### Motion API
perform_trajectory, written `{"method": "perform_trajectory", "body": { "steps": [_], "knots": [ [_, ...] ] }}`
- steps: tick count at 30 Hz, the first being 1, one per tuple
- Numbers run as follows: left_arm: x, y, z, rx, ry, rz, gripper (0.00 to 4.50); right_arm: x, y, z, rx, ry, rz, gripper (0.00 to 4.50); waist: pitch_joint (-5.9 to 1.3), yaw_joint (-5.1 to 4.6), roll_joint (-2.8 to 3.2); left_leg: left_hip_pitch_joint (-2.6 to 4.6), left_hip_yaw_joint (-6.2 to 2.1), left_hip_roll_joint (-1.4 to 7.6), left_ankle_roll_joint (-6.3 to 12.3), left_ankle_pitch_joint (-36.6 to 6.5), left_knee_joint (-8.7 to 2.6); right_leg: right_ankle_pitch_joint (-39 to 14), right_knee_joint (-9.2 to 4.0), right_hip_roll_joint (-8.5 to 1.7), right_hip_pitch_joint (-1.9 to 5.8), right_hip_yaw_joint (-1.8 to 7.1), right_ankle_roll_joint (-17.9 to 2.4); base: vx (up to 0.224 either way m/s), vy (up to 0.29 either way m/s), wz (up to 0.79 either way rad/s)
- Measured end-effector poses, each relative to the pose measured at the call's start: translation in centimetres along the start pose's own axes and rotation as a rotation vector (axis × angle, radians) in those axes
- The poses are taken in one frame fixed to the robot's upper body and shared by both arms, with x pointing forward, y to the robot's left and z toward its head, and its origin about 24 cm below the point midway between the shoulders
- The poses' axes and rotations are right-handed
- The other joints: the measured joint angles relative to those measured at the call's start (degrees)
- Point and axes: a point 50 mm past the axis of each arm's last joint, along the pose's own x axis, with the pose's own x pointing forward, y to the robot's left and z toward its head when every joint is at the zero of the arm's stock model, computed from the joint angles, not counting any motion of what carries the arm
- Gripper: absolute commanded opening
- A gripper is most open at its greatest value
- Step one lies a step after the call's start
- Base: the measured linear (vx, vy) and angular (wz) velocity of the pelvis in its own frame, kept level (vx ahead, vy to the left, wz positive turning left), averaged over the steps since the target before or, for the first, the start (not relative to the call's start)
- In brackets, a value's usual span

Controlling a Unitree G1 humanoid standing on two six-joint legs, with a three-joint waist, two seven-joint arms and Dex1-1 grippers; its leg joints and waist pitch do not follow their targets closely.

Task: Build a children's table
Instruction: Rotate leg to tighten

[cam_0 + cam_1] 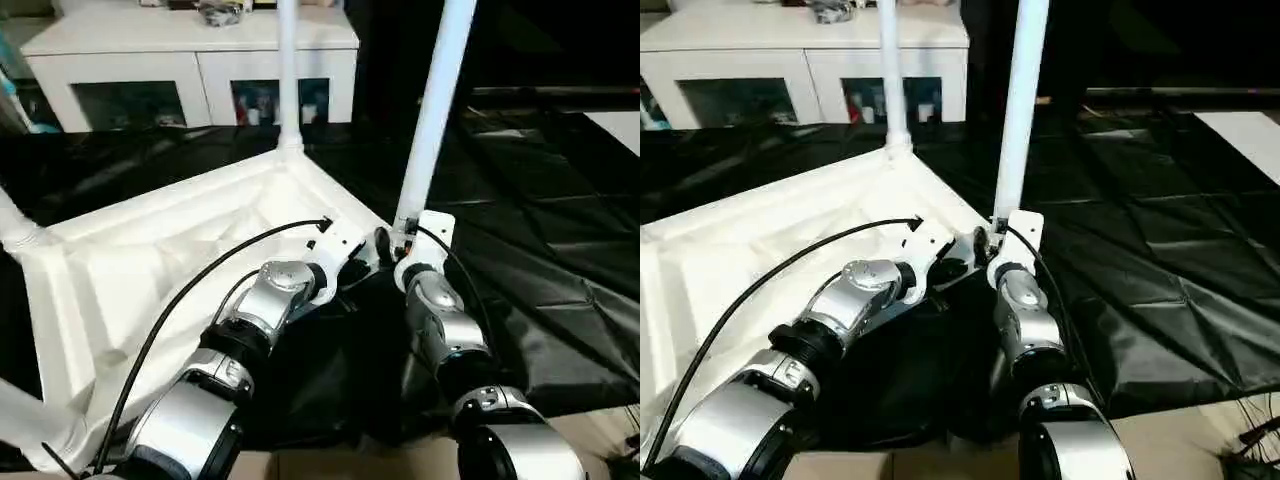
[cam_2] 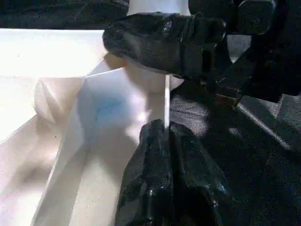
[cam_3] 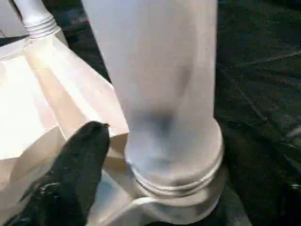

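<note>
Evidently, the upturned children's table (image 1: 170,270) was pinched at its rim by the closed left tool (image 2: 167,141); beside it, the right tool (image 3: 141,155) stood apart about a stiff, light, slippery leg (image 3: 155,84), best gripped near its socket.

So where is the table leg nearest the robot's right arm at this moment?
The leg stands upright in the near right corner socket of the upside-down table top, just ahead of the right tool, in the left eye view right of centre.
</note>
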Motion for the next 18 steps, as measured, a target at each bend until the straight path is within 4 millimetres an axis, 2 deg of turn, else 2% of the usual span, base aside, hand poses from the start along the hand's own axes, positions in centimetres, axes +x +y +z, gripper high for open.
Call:
{"method": "perform_trajectory", "body": {
  "steps": [3, 9, 13, 18],
  "knots": [
    [-0.3, -0.1, 0.0, 0.019, -0.011, -0.028, 0.00, -0.4, -1.2, 0.1, -0.078, -0.029, 0.056, 4.32, 0.00, 0.24, 0.12, -0.05, 0.04, 0.00, 0.01, 0.00, -0.05, 0.30, -0.19, 0.00, 0.01, 0.00, 0.01, 0.000, 0.000, 0.00],
    [-1.3, 0.4, -0.2, 0.051, -0.044, -0.075, 0.00, -2.0, -3.9, 0.7, -0.266, -0.064, 0.290, 4.32, 0.10, 0.73, 0.40, -0.11, 0.06, 0.10, 0.33, 0.20, -0.34, 0.13, -0.23, 0.04, -0.09, -0.20, 0.28, 0.000, 0.000, 0.00],
    [-2.8, 1.1, -0.9, 0.078, -0.046, -0.122, 0.00, -3.8, -5.2, 1.4, -0.326, -0.079, 0.519, 4.32, 0.20, 0.49, 0.48, -0.10, 0.05, 0.21, 0.33, 0.20, -0.39, 0.10, -0.24, 0.13, -0.11, -0.21, 0.34, 0.000, 0.000, 0.00],
    [-4.5, 1.3, -1.5, 0.106, -0.049, -0.202, 0.00, -5.2, -6.2, 1.8, -0.368, -0.061, 0.683, 4.32, 0.33, 0.36, 0.63, -0.18, 0.07, 0.23, 0.33, 0.20, -0.40, 0.08, -0.28, 0.15, -0.19, -0.21, 0.32, 0.000, 0.000, 0.00]
  ]
}}
